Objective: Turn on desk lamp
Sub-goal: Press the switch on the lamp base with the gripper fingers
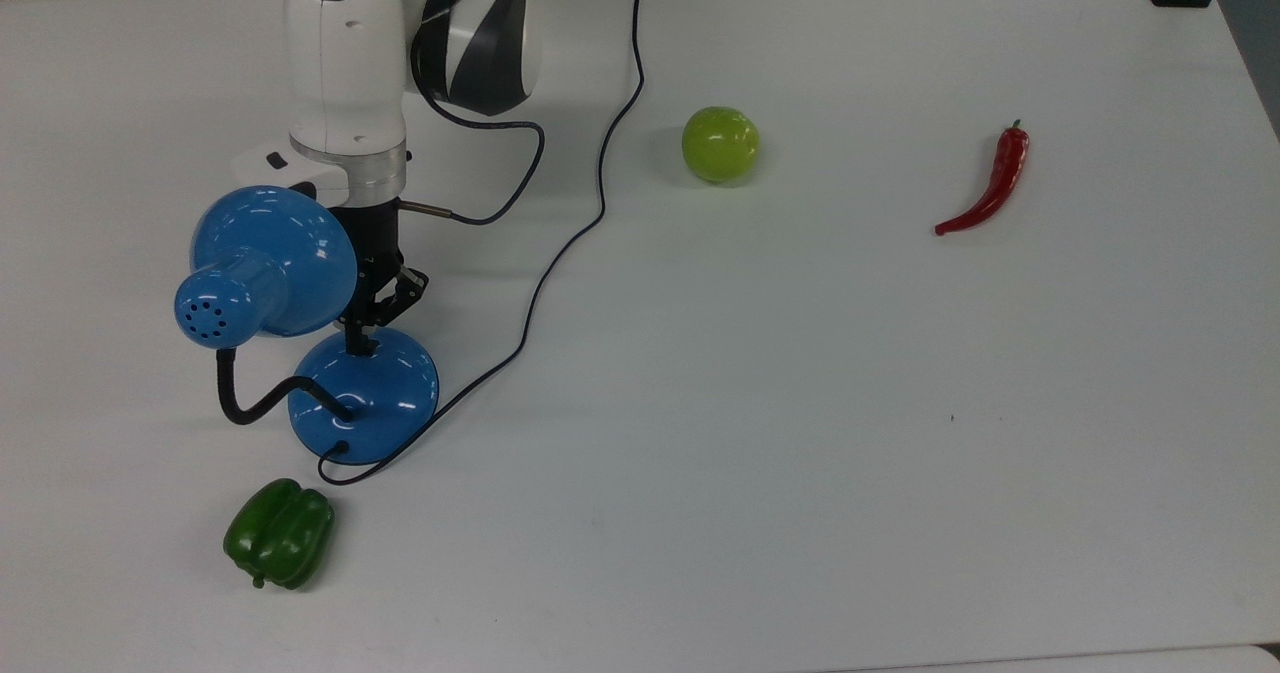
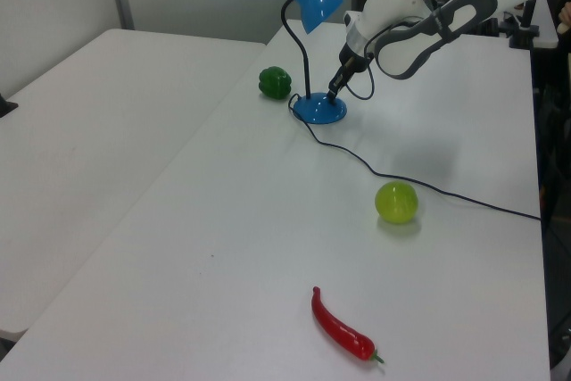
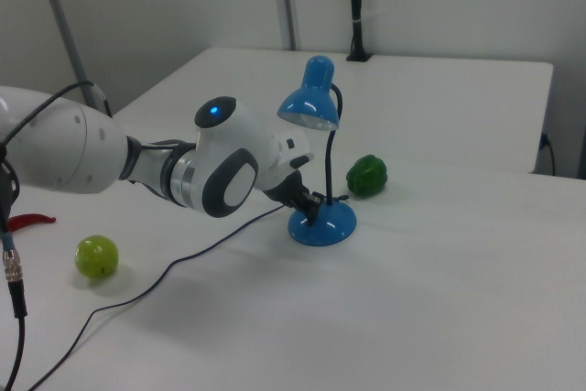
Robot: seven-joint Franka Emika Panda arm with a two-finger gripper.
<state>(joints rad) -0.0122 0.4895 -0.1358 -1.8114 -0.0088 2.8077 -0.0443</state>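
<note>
1. One desk lamp [image 1: 363,396] stood near the table's [image 1: 800,453] edge beside the green pepper [image 1: 279,533].
2. Gripper [image 1: 357,341], fingers together, touched the domed base.
3. You had glossy, slippery, likely light hardware: press the switch, don't grasp.

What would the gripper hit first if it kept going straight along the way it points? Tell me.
The gripper points down at the desk lamp's domed blue base. It would meet the top of that base first, about where the small black switch sits; it looks already at or touching the surface, though depth is unclear.
</note>
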